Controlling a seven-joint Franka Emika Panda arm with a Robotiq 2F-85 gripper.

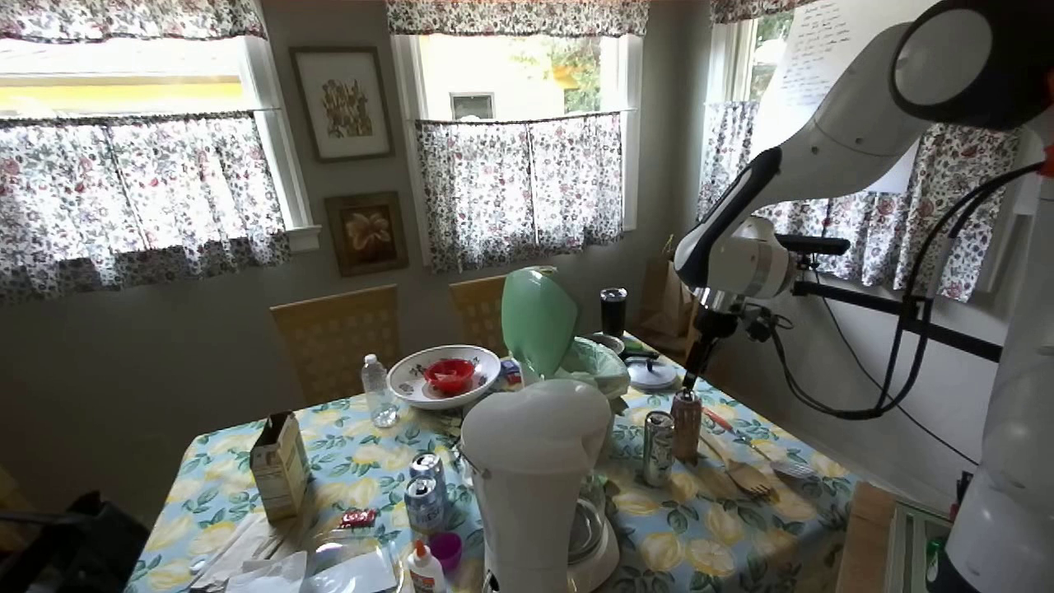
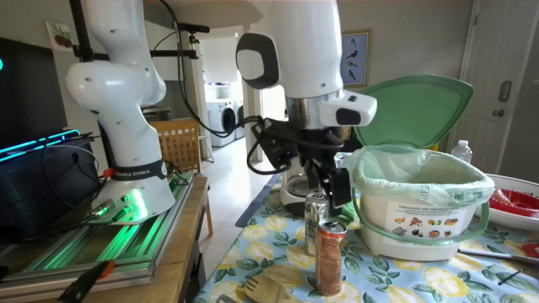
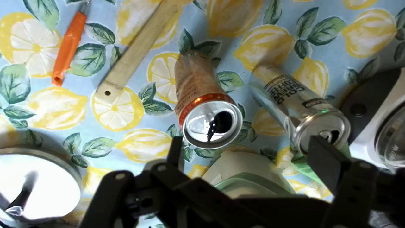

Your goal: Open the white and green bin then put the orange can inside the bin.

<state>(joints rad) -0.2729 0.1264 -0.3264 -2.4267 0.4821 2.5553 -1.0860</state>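
Nearest the wrist camera, the gripper [image 3: 248,155] hangs with fingers spread wide, holding nothing. The orange can [image 3: 203,95] stands upright on the table [image 2: 257,229], just ahead of the gap and off centre, toward the finger away from the coffee can [image 3: 297,98]. The other finger overlaps the coffee can's rim in the wrist view; contact cannot be told. A shift toward the orange can seems needed before closing. Bare table shows between the cans; the wooden fork [image 3: 136,52] lies flat on the opposite side. The bin [image 2: 372,210] stands near, lid [image 2: 421,109] raised, its rim likely above the orange can's top.
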